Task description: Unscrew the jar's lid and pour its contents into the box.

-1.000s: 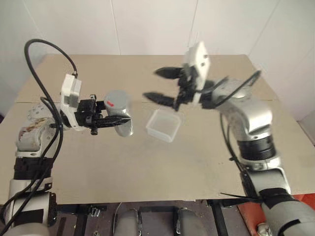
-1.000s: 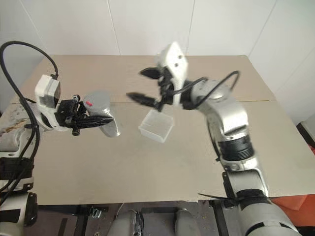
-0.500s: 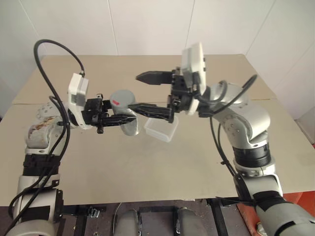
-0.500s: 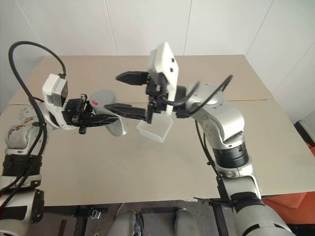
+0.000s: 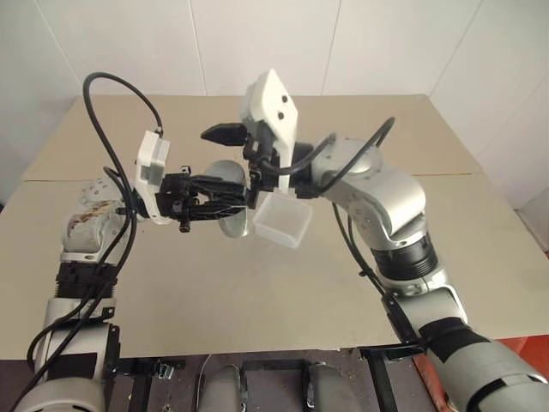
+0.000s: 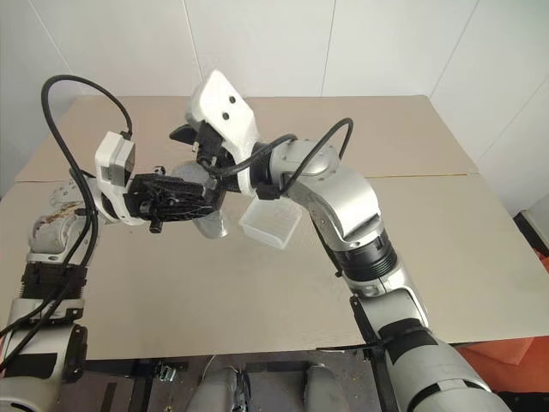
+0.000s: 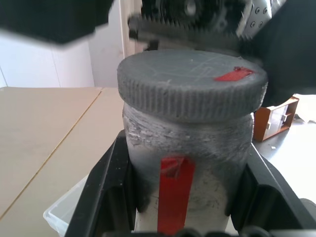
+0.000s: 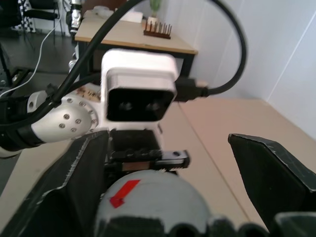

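My left gripper (image 5: 216, 192) is shut on the jar (image 7: 187, 163), held above the table with the red mark (image 7: 174, 190) on its side facing the left wrist camera. The grey lid (image 7: 190, 84) sits on the jar and carries a small red strip. My right gripper (image 5: 232, 163) is open and level, one finger (image 8: 84, 168) on each side of the lid (image 8: 153, 197); I cannot tell whether they touch it. The box (image 5: 283, 221) rests on the table just below and right of the jar. The jar's cloudy wall hides the contents.
The beige table (image 5: 171, 300) has a seam running across its middle. White walls rise close behind its far edge. The right forearm (image 5: 369, 184) arches over the table behind the box.
My right arm has swung left, carrying its open gripper from above the box to around the jar's lid. The left gripper has kept its hold on the jar.
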### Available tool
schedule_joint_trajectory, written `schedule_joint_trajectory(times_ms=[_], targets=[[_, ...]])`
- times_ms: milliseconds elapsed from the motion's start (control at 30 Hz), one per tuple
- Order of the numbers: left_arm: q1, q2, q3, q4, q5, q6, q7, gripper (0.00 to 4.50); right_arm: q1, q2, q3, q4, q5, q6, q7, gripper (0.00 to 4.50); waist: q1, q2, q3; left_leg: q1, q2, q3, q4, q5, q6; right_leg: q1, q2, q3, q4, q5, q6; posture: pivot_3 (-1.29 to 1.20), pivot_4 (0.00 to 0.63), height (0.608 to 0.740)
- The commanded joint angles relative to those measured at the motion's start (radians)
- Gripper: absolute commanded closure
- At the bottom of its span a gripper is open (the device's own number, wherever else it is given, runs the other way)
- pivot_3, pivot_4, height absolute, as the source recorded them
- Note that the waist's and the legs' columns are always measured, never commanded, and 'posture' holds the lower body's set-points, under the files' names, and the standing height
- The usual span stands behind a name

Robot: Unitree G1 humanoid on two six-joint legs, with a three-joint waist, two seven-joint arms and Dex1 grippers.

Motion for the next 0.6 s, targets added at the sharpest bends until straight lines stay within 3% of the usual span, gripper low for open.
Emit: schedule_joint_trajectory(times_ms=[33,367,600], targets=[[-0.024,0.006,0.018,-0.012,-0.005,-0.016,-0.007,2.55,-0.011,0.004,-0.023,-0.070,0.024,0.018,-0.003,0.03,0.000,0.000,0.000,0.000,0.000,0.000,0.000,0.000,0.000,0.000,0.000,0.000,0.000,0.000,0.000,0.00,0.150,0.740],[-0.020,0.020,0.023,-0.025,-0.008,-0.005,-0.010,2.55,-0.004,0.019,-0.033,-0.025,-0.006,0.012,-0.038,0.03,-0.001,0.000,0.000,0.000,0.000,0.000,0.000,0.000,0.000,0.000,0.000,0.000,0.000,0.000,0.000,0.00,0.150,0.740],[-0.008,0.046,0.039,-0.035,-0.015,0.001,-0.011,2.55,0.026,-0.066,-0.071,-0.025,0.002,0.008,-0.009,0.03,0.000,0.000,0.000,0.000,0.000,0.000,0.000,0.000,0.000,0.000,0.000,0.000,0.000,0.000,0.000,0.00,0.150,0.740]])
